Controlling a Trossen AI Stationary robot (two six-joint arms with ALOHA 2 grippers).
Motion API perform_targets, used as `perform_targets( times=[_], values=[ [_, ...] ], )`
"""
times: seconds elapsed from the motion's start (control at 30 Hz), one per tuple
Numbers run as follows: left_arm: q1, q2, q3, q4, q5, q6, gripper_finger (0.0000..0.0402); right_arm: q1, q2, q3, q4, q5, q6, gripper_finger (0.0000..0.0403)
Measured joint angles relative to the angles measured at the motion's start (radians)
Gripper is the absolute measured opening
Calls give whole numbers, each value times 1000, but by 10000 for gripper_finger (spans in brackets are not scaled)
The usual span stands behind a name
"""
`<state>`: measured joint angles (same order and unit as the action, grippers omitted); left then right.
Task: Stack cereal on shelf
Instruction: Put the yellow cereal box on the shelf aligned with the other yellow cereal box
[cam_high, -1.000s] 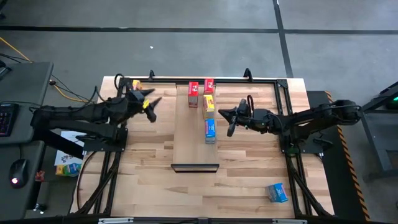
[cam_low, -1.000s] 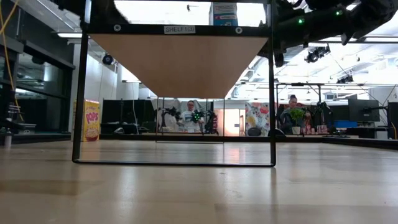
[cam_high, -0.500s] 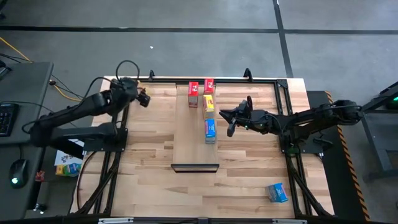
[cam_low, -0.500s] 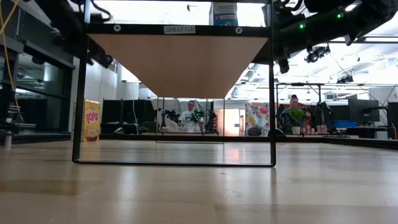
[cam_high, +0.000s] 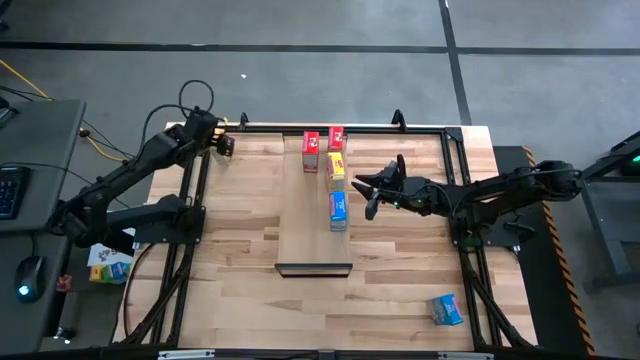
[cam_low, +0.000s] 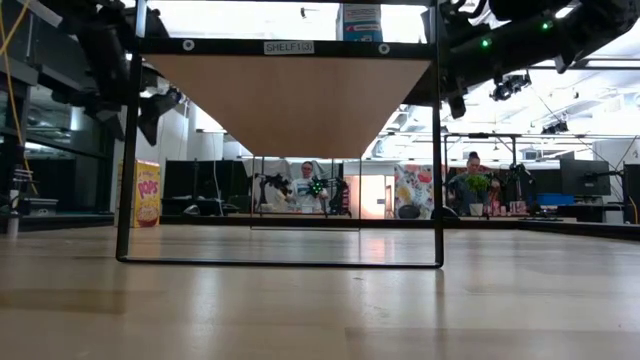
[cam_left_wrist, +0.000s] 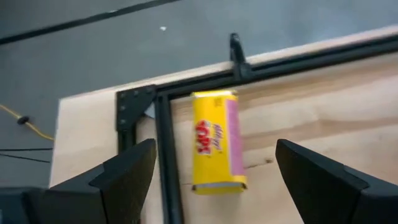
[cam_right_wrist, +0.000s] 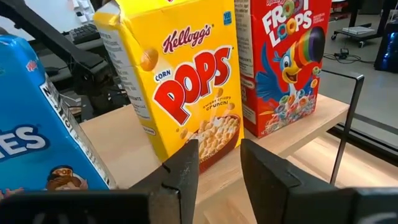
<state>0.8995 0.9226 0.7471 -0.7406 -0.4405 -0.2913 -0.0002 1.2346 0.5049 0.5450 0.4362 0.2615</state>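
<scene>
Cereal status: four boxes stand on the shelf (cam_high: 310, 215), a red one to the left of a line of three: a red one at the far end (cam_high: 311, 151) (cam_high: 336, 138), then a yellow one (cam_high: 335, 168), then a blue one (cam_high: 338, 209) nearest the dark lip (cam_high: 313, 268). Two are off it: a yellow box (cam_high: 220, 135) standing upright at the table's far-left corner, just inside the black frame (cam_high: 300, 127), and a blue box (cam_high: 446, 309) lying near the front-right corner, well apart from both arms. Left gripper (cam_high: 222, 146) hovers right over that corner yellow box with fingers spread wide and nothing between them; in the left wrist view the yellow box (cam_left_wrist: 216, 140) sits between the two fingers (cam_left_wrist: 127, 174), long axis running straight up, so the spread already straddles its narrow width. My read: next move is a straight drop and close, no yaw fix needed, but the box's left edge is hard against the frame rail, so that finger has little room. Right gripper (cam_high: 372, 192) hangs just beside the shelf's right edge, by the shelf's yellow and blue boxes; the right wrist view shows its fingers (cam_right_wrist: 180, 171) slightly parted, empty, facing the yellow box (cam_right_wrist: 180, 87). Left arm is clearly the nearer one for the corner box; the front-right blue box looks like the right arm's job.
</scene>
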Motion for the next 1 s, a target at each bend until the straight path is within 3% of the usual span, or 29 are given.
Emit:
perform_targets(
  times=[0.3, 0.57, 0.83, 1.0],
  values=[
    [-19, 31, -25, 21, -50, -100, 323, 0, 1, 0, -20, 0, 0, 113],
    [-20, 83, -119, 159, -121, -133, 321, 0, 1, 0, -25, 0, 0, 113],
    [-19, 112, -130, 178, -36, -189, 321, 0, 1, 0, -25, 0, 0, 113],
    [-46, 178, -130, 186, -135, -228, 321, 0, 1, 0, -25, -1, 0, 113]
  ],
)
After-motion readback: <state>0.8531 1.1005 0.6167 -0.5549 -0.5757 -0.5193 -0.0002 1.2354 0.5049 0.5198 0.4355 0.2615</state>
